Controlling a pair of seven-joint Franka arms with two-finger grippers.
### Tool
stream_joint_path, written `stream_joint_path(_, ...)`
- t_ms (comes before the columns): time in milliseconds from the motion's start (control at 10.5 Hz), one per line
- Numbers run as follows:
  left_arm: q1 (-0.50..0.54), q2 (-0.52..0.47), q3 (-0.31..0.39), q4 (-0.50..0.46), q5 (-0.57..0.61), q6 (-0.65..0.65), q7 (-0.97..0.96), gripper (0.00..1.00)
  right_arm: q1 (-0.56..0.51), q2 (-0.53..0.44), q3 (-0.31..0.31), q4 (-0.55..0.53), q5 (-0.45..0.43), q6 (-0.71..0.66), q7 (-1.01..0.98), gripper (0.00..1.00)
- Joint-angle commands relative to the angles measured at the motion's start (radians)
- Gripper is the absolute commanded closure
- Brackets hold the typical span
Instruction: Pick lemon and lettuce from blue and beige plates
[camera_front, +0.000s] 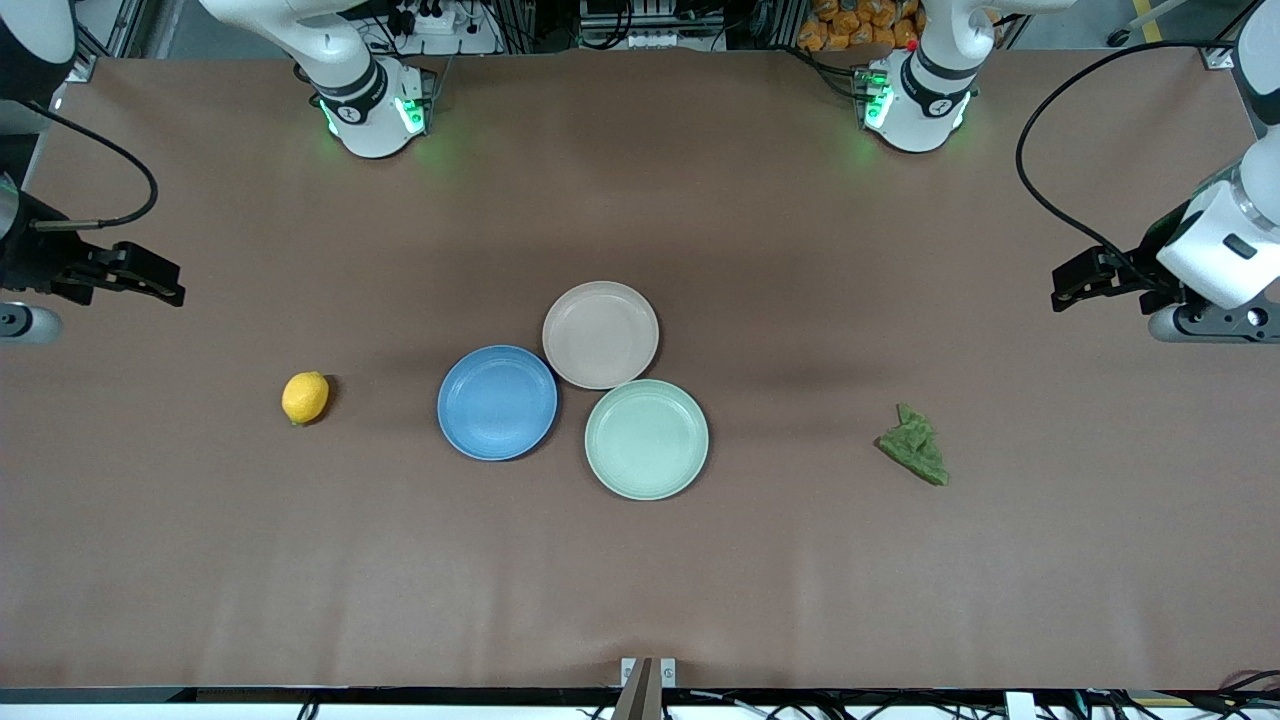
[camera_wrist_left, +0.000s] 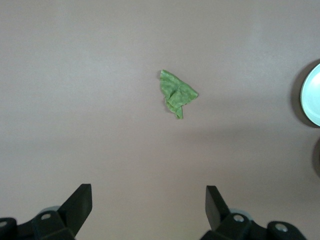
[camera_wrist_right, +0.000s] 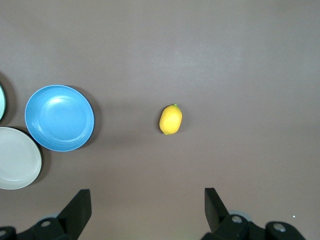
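The lemon lies bare on the brown table, toward the right arm's end, roughly midway between the edge where the robots' bases stand and the edge nearest the front camera. It is well apart from the blue plate, which holds nothing. The lettuce rests directly on the table toward the left arm's end, a crumpled green piece, slightly nearer the front camera than the lemon and well apart from the plates.

Three plates cluster at the table's middle: the blue plate, the beige plate farther from the front camera, and a pale green plate nearest it. The beige plate's rim touches or overlaps both of the others. All three are bare.

The right gripper hangs in the air over the table's edge at the right arm's end, jaws spread wide. In the right wrist view the lemon sits ahead of the gap between the fingers, well clear of them. The left gripper hangs over the edge at the left arm's end, jaws likewise apart. In the left wrist view the lettuce lies ahead of the fingers, untouched.
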Motion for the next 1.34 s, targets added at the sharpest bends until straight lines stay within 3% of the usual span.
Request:
stream_joint_path(0, -0.002, -0.041, 0.005, -0.018, 0.007, -0.037, 0.022, 0.00, 0.008, -0.013, 0.000, 0.002, -0.017, 0.001, -0.014, 0.00)
stream_joint_path(287, 0.032, -0.075, -0.024, -0.029, 0.005, -0.055, 0.024, 0.00, 0.006, -0.012, 0.000, 0.000, -0.013, 0.001, -0.014, 0.00)
stream_joint_path(478, 0.165, -0.076, -0.163, -0.030, 0.005, -0.063, 0.024, 0.00, 0.003, -0.015, 0.000, 0.004, -0.010, 0.002, -0.020, 0.00)
stream_joint_path(669, 0.181, -0.076, -0.176, -0.029, 0.005, -0.063, 0.024, 0.00, -0.021, -0.018, 0.006, 0.002, -0.007, 0.002, -0.020, 0.00)
stream_joint_path(860, 0.181, -0.078, -0.178, -0.021, 0.007, -0.063, 0.028, 0.00, -0.095, -0.021, 0.092, 0.000, -0.007, 0.004, -0.015, 0.00)
stream_joint_path(1243, 0.178, -0.096, -0.176, -0.016, 0.008, -0.059, 0.027, 0.00, -0.101, -0.052, 0.103, -0.035, -0.011, 0.027, -0.014, 0.00)
